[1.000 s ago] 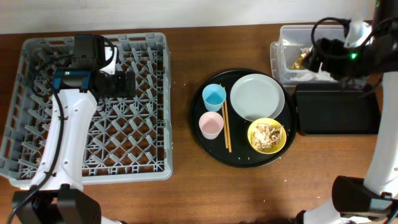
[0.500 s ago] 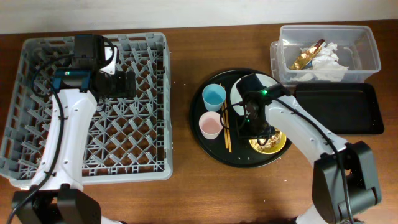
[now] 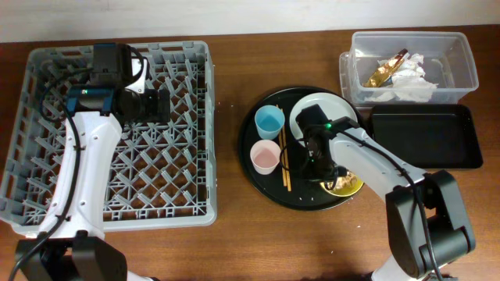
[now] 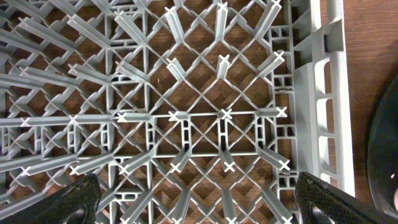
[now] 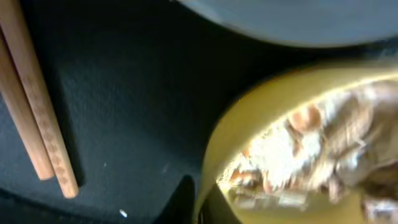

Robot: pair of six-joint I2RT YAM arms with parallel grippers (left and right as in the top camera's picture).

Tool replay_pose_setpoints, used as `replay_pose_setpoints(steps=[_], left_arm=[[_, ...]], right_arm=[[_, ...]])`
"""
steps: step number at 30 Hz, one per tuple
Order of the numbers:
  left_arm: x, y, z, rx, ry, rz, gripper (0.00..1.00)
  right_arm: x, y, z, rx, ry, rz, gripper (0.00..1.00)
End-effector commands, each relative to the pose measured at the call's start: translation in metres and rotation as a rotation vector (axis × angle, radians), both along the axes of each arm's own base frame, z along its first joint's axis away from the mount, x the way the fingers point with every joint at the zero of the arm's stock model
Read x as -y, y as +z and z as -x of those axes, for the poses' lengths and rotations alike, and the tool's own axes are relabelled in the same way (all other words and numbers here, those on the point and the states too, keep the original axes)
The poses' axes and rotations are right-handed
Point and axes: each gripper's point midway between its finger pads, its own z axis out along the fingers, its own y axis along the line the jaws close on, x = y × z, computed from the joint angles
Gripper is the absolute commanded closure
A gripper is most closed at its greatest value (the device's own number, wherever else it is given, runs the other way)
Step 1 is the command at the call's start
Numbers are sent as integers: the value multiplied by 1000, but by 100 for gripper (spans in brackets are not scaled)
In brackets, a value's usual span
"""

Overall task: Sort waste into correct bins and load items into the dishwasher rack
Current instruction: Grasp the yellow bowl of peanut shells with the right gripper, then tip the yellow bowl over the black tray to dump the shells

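My right gripper [image 3: 323, 173] [image 5: 200, 202] is shut on the near-left rim of the yellow bowl [image 3: 350, 186] [image 5: 249, 106], one finger outside and one inside. The bowl holds brownish food scraps [image 5: 311, 149]. It sits on the round black tray [image 3: 301, 197] with the pale plate [image 3: 336, 109], blue cup [image 3: 269, 121], pinkish cup [image 3: 265, 156] and chopsticks [image 3: 284, 168] [image 5: 37, 106]. My left gripper [image 3: 160, 105] [image 4: 202, 199] hangs open above the grey dishwasher rack [image 3: 209, 117] [image 4: 186, 115], holding nothing.
A clear tub [image 3: 469, 62] at the back right holds white napkins [image 3: 410, 82] and a gold wrapper [image 3: 383, 72]. A shallow black rectangular tray [image 3: 426, 136] lies just in front of it, right of the round tray.
My right arm swung from the clear tub down to the round tray, and its gripper closed on the yellow bowl's rim. The left arm has not moved.
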Motion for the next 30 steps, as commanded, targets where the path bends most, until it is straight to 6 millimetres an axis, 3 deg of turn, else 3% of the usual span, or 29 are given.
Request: replay_pose_setpoints(steps=[1, 3, 5, 7, 9, 15, 17, 22, 24, 26, 30], left_arm=[[2, 5, -3, 14, -15, 4, 0], [2, 5, -3, 14, -15, 4, 0], [2, 5, -3, 14, -15, 4, 0], [2, 5, -3, 14, -15, 4, 0], [2, 5, -3, 14, -15, 4, 0], [2, 5, -3, 14, -15, 4, 1], [2, 5, -3, 14, -15, 4, 0], [2, 5, -3, 14, -15, 4, 0], [2, 5, -3, 14, -15, 4, 0], [2, 5, -3, 14, -15, 4, 0], [2, 5, -3, 14, -15, 4, 1]], right_arm=[[-2, 8, 0, -15, -4, 3, 96], [-6, 36, -12, 12, 0, -4, 96], [-18, 92, -26, 51, 51, -74, 96], [-24, 130, -38, 100, 88, -242, 96], [13, 154, -52, 164, 7, -351, 96], [122, 195, -74, 455, -21, -747, 96], [157, 193, -86, 588, -63, -808, 96], [211, 137, -104, 751, -171, -1031, 96], [223, 134, -105, 816, -225, -1213, 96], [233, 144, -102, 868, -275, -1334, 96], [235, 146, -98, 611, -616, -1510, 96]])
